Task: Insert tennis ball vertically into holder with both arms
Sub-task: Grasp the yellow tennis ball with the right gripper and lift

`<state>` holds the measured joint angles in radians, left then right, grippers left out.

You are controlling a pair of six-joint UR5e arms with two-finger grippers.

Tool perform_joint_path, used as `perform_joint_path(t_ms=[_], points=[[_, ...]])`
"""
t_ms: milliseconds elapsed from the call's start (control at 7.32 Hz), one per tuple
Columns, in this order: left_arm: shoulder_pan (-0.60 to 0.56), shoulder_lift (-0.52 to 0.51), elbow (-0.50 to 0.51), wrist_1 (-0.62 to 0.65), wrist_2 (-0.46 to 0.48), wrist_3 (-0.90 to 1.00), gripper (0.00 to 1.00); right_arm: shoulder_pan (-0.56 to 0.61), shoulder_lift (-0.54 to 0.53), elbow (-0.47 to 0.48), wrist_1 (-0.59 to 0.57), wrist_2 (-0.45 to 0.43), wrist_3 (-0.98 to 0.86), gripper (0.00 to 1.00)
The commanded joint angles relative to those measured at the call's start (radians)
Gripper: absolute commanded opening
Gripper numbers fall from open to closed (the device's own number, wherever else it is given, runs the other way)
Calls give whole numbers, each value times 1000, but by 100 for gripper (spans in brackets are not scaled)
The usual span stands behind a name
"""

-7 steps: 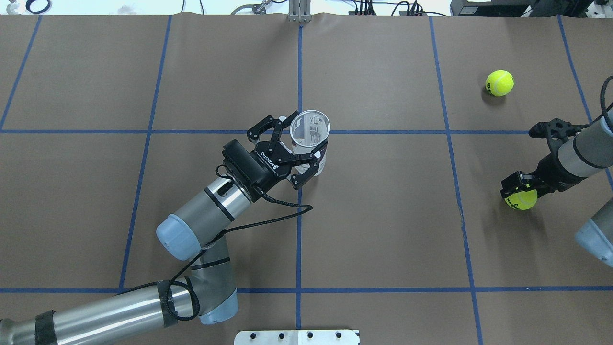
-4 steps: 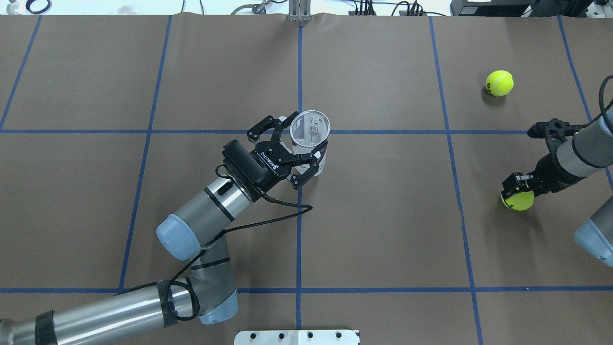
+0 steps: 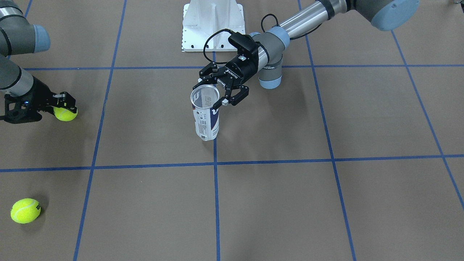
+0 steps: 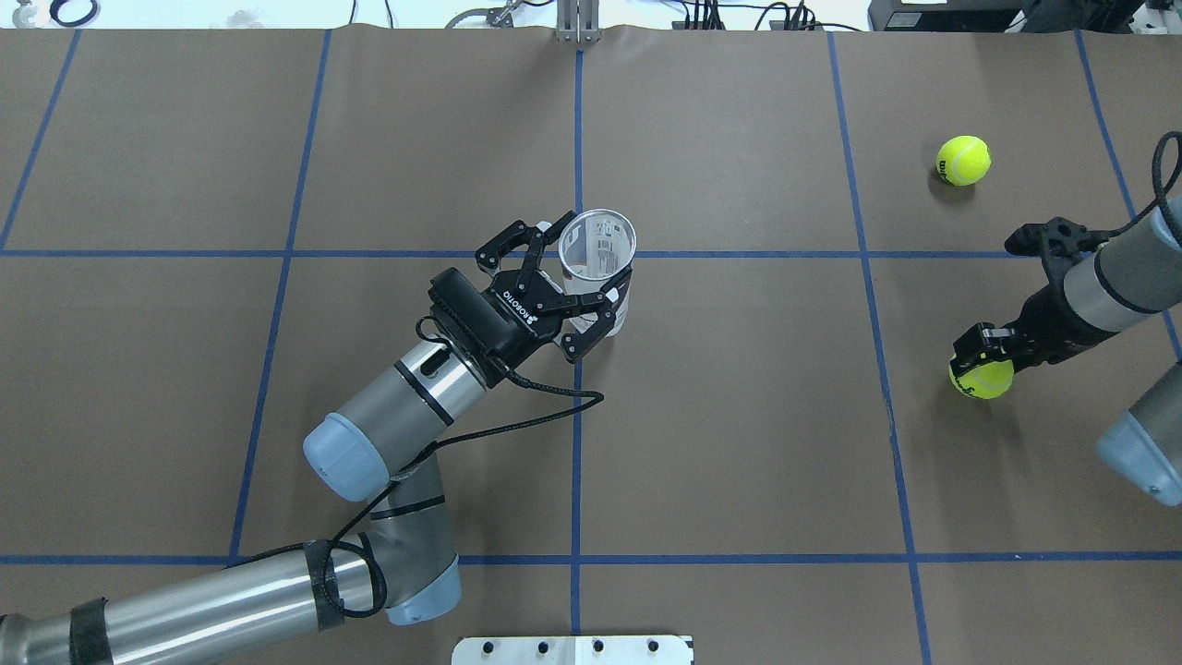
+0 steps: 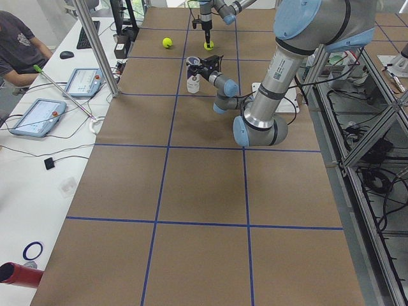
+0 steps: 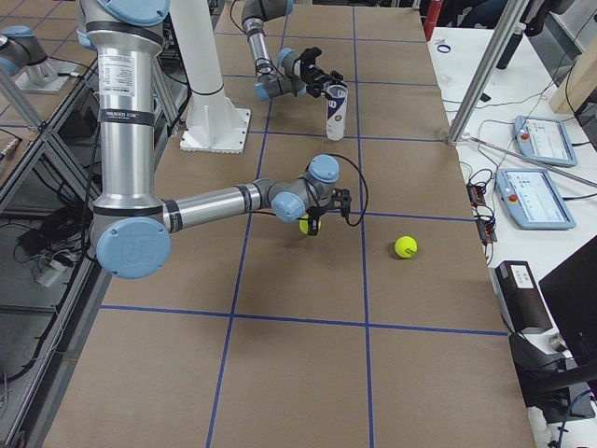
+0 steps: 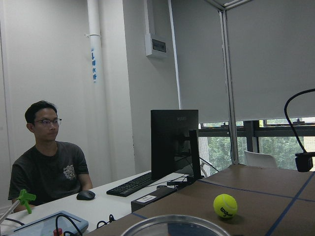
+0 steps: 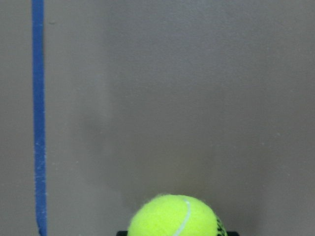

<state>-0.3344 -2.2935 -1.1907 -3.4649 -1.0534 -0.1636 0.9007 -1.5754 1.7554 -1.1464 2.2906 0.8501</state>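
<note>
The holder (image 4: 598,245), a clear can with a navy-and-white label, is held upright above the table's middle, mouth up and empty. My left gripper (image 4: 582,279) is shut on the holder (image 3: 205,117) from the side, just under its rim (image 7: 172,225). At the far right my right gripper (image 4: 980,362) is shut on a yellow tennis ball (image 4: 982,382), held just above the brown surface. The right wrist view shows that tennis ball (image 8: 174,216) at its bottom edge. In the front-facing view the held tennis ball (image 3: 66,114) is far to the left of the can.
A second tennis ball (image 4: 963,160) lies loose at the far right of the table, also visible as a tennis ball (image 7: 225,206) in the left wrist view. A white pedestal base (image 3: 212,25) stands at the robot's edge. A person (image 7: 47,167) sits at a side desk with a monitor.
My right gripper has moved toward the table's middle with the tennis ball in it. The left arm and the holder have not moved.
</note>
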Motion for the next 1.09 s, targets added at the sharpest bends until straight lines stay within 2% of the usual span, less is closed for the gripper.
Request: perform_joint_path(t_ms=[0, 273, 410, 683, 957], points=[[2, -1, 6, 1, 22, -2, 77, 3, 108, 4, -1, 32, 152, 0], [5, 2, 17, 1, 26, -40, 77, 12, 207, 7, -7, 81, 277, 0], [5, 2, 23, 3, 27, -56, 80, 12, 272, 21, -66, 85, 324, 0], [5, 3, 26, 3, 27, -56, 84, 12, 389, 94, -275, 86, 328, 0], [3, 6, 26, 4, 27, -56, 88, 0, 455, 115, -322, 81, 392, 0]])
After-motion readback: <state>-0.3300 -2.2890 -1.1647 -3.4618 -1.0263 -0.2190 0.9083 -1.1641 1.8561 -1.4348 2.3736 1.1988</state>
